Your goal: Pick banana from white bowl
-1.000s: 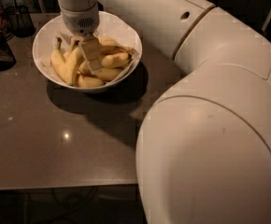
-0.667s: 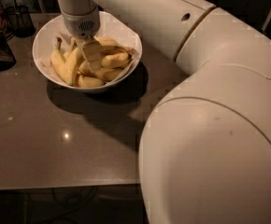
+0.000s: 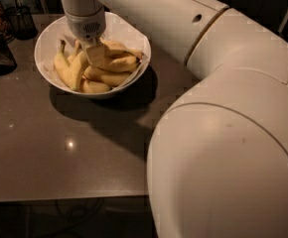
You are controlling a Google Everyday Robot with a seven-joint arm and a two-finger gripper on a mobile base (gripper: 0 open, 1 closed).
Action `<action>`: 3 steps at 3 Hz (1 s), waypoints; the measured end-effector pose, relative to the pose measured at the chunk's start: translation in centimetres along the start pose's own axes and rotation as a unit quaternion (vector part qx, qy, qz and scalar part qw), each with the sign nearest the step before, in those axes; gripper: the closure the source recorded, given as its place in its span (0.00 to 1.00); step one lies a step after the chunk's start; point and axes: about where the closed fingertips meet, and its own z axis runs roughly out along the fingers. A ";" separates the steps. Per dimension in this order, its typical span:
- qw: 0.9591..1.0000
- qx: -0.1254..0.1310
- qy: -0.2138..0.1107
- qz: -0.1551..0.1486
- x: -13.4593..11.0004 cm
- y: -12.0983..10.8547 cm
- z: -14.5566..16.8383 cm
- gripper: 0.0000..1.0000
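The tool (image 3: 95,54) is down inside the white bowl (image 3: 134,36), just left of the bowl's middle, its tip sunk among the fruit; from where I stand I cannot tell how far open it is or whether it has hold of anything. The banana (image 3: 118,63), big and curved with a dark end, lies in the bowl just right of the tool, resting on smaller bananas (image 3: 69,71) heaped toward the bowl's left and front. The pile looks loose, each fruit propped on its neighbours, so I judge the tool is held pointing straight down to reach one without shoving the rest. A grey tabletop (image 3: 59,143) carries the bowl and spreads out in front of it. The wrist (image 3: 84,14) stands upright above the bowl, and the cream arm (image 3: 183,14) runs off to the bowl's right, then bends through a large rounded joint (image 3: 223,172) well in front of the bowl
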 end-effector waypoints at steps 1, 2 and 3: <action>1.000 0.009 -0.007 0.004 0.0 -0.1 -0.2 1.00; 0.999 0.027 -0.026 0.018 0.5 0.9 -1.9 1.00; 0.997 0.040 -0.056 0.043 1.5 2.5 -4.1 1.00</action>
